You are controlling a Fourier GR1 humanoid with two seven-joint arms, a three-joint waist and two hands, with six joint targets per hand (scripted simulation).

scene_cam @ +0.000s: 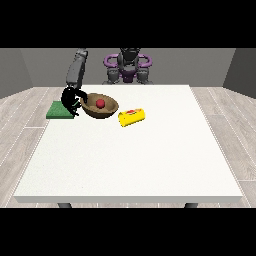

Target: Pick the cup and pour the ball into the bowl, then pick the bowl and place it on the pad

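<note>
On the far left part of the white table [150,160], the hand at the view's left [71,100] is at the rim of the brown bowl [99,107], its dark fingers seemingly hooked over the near-left edge, though how fully they close cannot be told at this size. The red ball [100,103] already sits inside the bowl, and the yellow cup [131,117] lies on its side just beside the bowl, so the pour looks done. The green pad [60,110] lies just to the left of the bowl, partly behind the hand. To do this step well, I judge the bowl should be lifted level so the ball stays put, carried the short way left, and set down centred on the pad. The other hand is out of view.
</note>
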